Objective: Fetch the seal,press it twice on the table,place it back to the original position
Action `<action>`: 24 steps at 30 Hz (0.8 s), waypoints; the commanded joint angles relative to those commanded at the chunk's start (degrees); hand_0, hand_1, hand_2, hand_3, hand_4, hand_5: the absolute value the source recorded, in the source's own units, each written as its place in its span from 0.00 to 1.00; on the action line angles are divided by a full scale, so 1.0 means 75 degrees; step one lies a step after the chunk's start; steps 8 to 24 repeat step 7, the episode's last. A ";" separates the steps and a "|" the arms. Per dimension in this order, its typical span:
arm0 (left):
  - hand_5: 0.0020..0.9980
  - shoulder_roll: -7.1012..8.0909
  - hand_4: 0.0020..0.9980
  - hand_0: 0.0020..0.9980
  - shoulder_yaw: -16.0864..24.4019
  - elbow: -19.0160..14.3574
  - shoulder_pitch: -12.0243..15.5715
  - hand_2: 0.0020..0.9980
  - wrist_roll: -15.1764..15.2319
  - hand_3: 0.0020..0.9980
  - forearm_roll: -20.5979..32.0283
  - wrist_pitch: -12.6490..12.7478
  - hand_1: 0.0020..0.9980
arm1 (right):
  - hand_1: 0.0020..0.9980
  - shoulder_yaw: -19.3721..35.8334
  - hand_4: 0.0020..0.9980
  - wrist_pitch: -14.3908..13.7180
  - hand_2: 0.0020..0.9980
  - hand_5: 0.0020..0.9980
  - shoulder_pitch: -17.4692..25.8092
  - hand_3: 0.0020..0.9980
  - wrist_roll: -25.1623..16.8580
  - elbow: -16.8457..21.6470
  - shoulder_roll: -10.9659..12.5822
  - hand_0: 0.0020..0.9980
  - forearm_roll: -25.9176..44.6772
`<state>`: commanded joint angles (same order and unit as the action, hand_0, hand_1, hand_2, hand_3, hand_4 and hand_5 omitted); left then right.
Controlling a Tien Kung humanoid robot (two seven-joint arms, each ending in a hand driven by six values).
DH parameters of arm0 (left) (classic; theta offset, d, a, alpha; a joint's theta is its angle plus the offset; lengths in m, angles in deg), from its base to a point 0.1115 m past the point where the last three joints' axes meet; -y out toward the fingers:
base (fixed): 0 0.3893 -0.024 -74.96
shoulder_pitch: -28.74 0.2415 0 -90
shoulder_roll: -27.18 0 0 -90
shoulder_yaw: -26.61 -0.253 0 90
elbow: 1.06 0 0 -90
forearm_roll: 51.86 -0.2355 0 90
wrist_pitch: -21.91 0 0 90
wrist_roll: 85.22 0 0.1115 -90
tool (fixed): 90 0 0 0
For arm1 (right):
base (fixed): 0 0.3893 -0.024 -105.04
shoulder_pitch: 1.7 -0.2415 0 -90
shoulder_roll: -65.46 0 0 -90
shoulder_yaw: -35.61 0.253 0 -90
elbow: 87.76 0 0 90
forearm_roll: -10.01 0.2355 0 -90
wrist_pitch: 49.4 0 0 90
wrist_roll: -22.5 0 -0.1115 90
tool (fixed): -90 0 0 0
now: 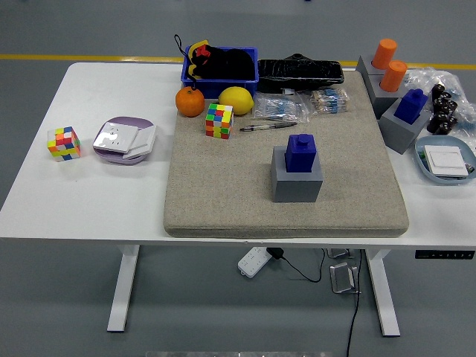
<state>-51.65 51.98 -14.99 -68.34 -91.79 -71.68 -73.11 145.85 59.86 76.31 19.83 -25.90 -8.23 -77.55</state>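
Neither robot hand is showing anywhere in the head view, so whether either is released, clenched or grasping cannot be told. The blue block-shaped seal (301, 152) is standing upright on its grey square base (297, 183), right of centre on the beige fabric mat (223, 193). No brand, label or writing is reading legibly on any item.

The mat's near and left portions are lying open around the base. Along its far edge, a silver pen (268, 126), a multicoloured puzzle cube (219, 120), an orange fruit (190, 103), a yellow lemon (236, 100) and a blue plastic bin (220, 71) are crowding together. A second blue seal on a grey block (405, 111) is sitting just off the mat's right edge. On the white table (89, 193), a second puzzle cube (64, 143) and a lilac plate of white cards (124, 140) are lying well apart from the mat.
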 joint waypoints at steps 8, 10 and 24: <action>0.41 -0.0085 0.79 0.82 0.0121 0.0005 -0.0089 0.79 -0.0006 0.84 -0.0005 -0.0004 0.82 | 0.78 0.0086 0.91 -0.0013 0.78 0.27 -0.0054 0.78 -0.0009 0.0037 0.0033 0.86 0.0042; 0.41 -0.0085 0.79 0.82 0.0121 0.0005 -0.0089 0.79 -0.0006 0.84 -0.0005 -0.0004 0.82 | 0.78 0.0086 0.91 -0.0013 0.78 0.27 -0.0054 0.78 -0.0009 0.0037 0.0033 0.86 0.0042; 0.41 -0.0085 0.79 0.82 0.0121 0.0005 -0.0089 0.79 -0.0006 0.84 -0.0005 -0.0004 0.82 | 0.78 0.0086 0.91 -0.0013 0.78 0.27 -0.0054 0.78 -0.0009 0.0037 0.0033 0.86 0.0042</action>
